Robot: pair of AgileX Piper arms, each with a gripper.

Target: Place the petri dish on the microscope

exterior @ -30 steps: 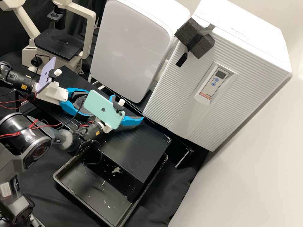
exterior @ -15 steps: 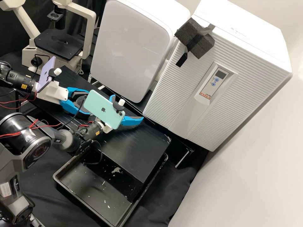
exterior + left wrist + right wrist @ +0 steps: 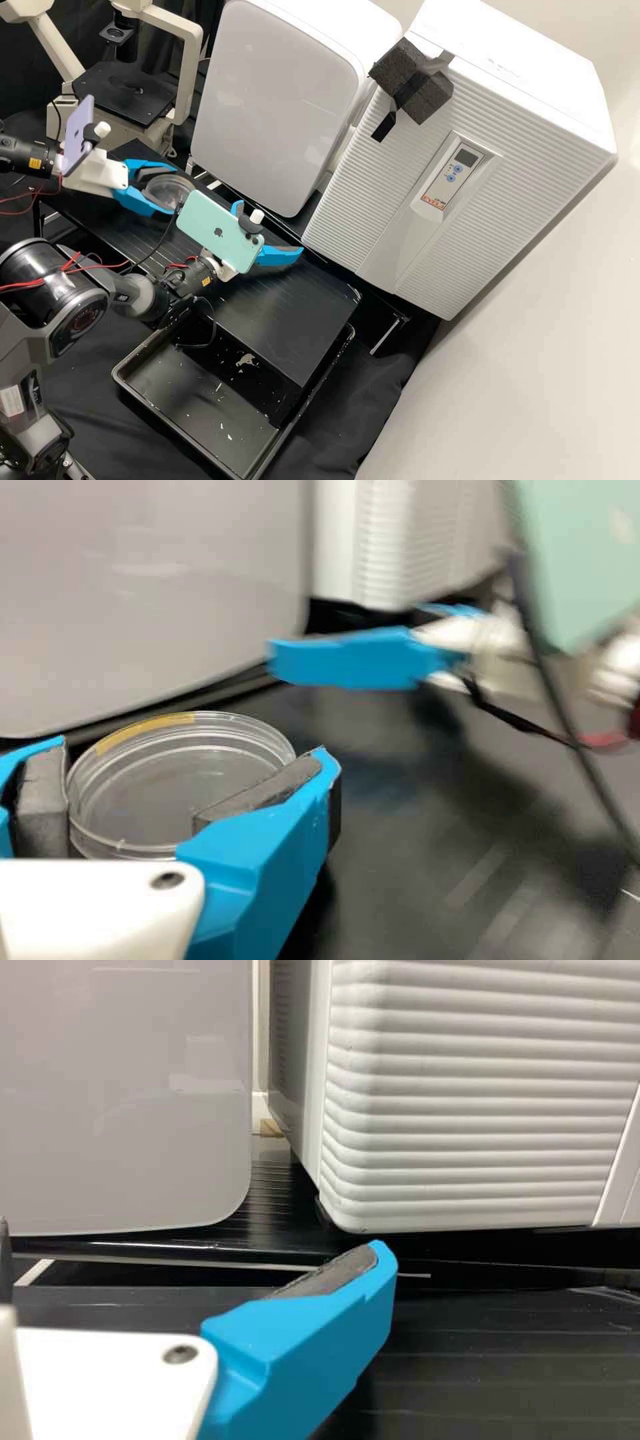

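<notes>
here, petri dish [image 3: 150, 792] in left gripper [image 3: 181, 191], right gripper [image 3: 270, 227] spread, microscope [image 3: 125, 93] beyond

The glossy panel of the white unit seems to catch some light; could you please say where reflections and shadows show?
Left wrist view: pale streaks on the glossy panel, glints along the petri dish's rim, dark soft shadows on the bench. Right wrist view: faint pale reflections on that panel. High view: faint streaks there too.
</notes>
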